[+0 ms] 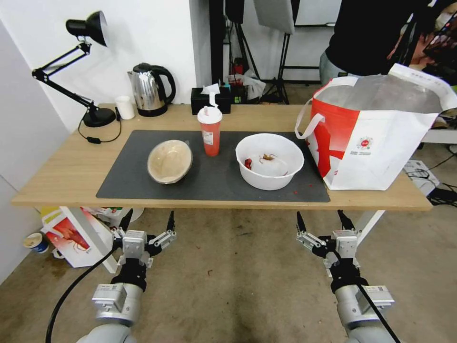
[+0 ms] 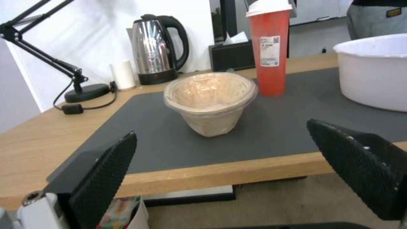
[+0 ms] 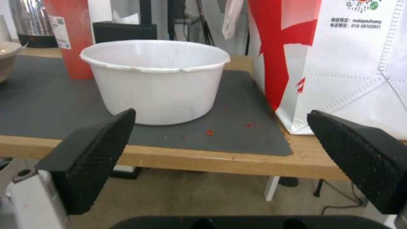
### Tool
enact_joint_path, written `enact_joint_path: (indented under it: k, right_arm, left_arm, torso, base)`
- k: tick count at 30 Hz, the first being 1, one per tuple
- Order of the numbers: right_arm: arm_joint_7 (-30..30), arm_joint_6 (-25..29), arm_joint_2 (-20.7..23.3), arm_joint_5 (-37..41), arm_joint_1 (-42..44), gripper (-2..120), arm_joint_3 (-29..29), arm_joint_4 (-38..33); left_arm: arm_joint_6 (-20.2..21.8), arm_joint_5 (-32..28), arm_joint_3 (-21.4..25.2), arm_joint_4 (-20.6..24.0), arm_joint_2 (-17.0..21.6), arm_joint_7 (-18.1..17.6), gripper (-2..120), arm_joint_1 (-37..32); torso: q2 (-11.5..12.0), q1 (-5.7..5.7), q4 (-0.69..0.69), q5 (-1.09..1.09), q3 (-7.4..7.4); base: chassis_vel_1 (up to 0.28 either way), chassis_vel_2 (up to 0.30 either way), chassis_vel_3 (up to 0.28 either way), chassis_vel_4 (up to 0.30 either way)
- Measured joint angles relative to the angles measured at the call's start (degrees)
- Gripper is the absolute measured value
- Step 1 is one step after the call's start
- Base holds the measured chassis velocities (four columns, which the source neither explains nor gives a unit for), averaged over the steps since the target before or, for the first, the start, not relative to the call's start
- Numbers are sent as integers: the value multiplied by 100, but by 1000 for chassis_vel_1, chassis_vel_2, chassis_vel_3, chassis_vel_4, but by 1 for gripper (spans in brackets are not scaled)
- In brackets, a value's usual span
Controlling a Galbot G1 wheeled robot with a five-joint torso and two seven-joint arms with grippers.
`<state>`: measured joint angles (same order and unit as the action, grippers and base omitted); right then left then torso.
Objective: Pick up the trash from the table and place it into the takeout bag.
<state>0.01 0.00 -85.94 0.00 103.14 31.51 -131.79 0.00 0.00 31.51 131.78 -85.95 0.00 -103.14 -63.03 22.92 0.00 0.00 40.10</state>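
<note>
On the dark grey mat of the table [image 1: 71, 171] stand a tan paper bowl [image 1: 169, 161] [image 2: 210, 100], a red drink cup with a white lid [image 1: 210, 130] [image 2: 269, 47] and a large white bowl with red scraps [image 1: 269, 160] [image 3: 156, 79]. The takeout bag [image 1: 376, 133] [image 3: 339, 60] stands open at the table's right end, foil lining showing. My left gripper [image 1: 147, 220] hangs open below the table's front edge, facing the tan bowl. My right gripper [image 1: 323, 220] is open too, below the edge before the white bowl.
A black desk lamp [image 1: 85, 66], a steel kettle [image 1: 150, 89], a small white cup [image 1: 125, 107] and a black tissue box [image 1: 210, 99] line the table's back. A red-and-white carton [image 1: 71, 236] sits on the floor under the left end. Red crumbs [image 3: 208, 132] dot the mat.
</note>
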Motion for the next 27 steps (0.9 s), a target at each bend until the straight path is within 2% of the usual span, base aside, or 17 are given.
enact_joint_path:
  k: [10,14,15,17,18,21,22,25,26,27]
  right_arm:
    - [-37,39,199,65,-36,100,64,-6]
    - [-218,234,925,316,-207,100,406,-46]
    - [-218,234,925,316,-207,100,406,-46]
    - [-320,339,1320,456,-300,100,590,-66]
    - [-320,339,1320,456,-300,100,590,-66]
    - [-472,500,1926,665,-440,100,866,-108]
    - [-472,500,1926,665,-440,100,866,-108]
    - [-616,651,2494,870,-575,100,1136,-150]
    - [-616,651,2494,870,-575,100,1136,-150]
    - [-668,703,2696,941,-622,100,1231,-157]
  left_arm:
    - [0,0,0,0,0,1,100,0]
    - [0,0,0,0,0,1,100,0]
    - [0,0,0,0,0,1,100,0]
    - [0,0,0,0,1,1,100,0]
    - [0,0,0,0,1,1,100,0]
    - [0,0,0,0,1,1,100,0]
    - [0,0,0,0,1,1,100,0]
    - [0,0,0,0,1,0,100,0]
    - [0,0,0,0,1,0,100,0]
    - [0,0,0,0,1,0,100,0]
  torso:
    - [0,0,-2,4,0]
    - [0,0,0,2,0]
    - [0,0,0,2,0]
    - [0,0,0,1,0]
    - [0,0,0,1,0]
    - [0,0,0,1,0]
    - [0,0,0,1,0]
    - [0,0,0,1,0]
    - [0,0,0,1,0]
    - [0,0,0,1,0]
  base:
    - [0,0,0,0]
    - [0,0,0,0]
    - [0,0,0,0]
    - [0,0,0,0]
    - [0,0,0,0]
    - [0,0,0,0]
    - [0,0,0,0]
    - [0,0,0,0]
    - [0,0,0,0]
    - [0,0,0,0]
